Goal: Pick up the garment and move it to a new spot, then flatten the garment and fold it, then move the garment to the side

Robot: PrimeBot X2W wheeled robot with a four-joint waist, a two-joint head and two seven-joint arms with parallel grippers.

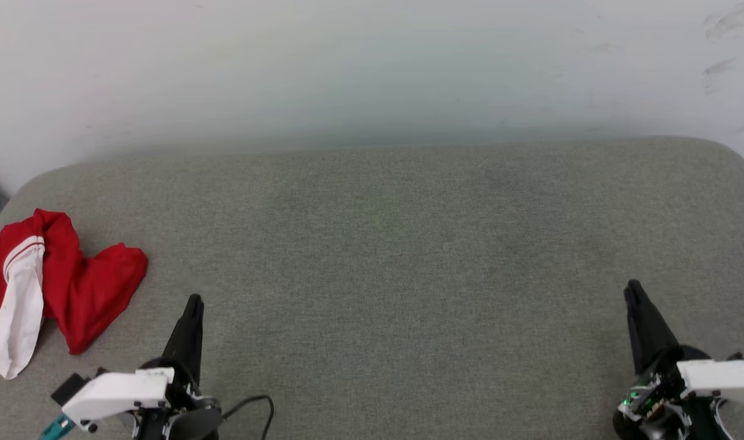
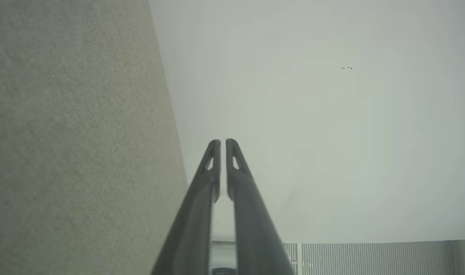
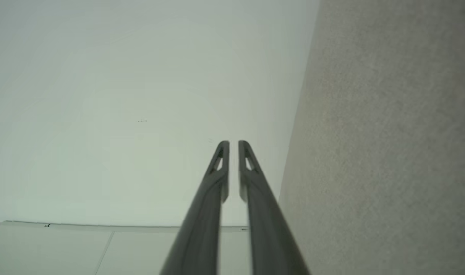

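Crumpled red garment (image 1: 72, 287) lay at the far left of the grey surface (image 1: 384, 244); both end effectors were closed and empty.

The garment sat bunched, a white sleeve trailing toward the near left edge, near my left end effector (image 1: 194, 300) and well apart from my right end effector (image 1: 633, 286). I judged that a careless pinch could grab several layers, leaving it tangled for flattening, or drag it off the edge. The head view gave me the garment's position; the wrist views added the fingers nearly touching, with nothing between them, against a pale wall (image 2: 331, 133).
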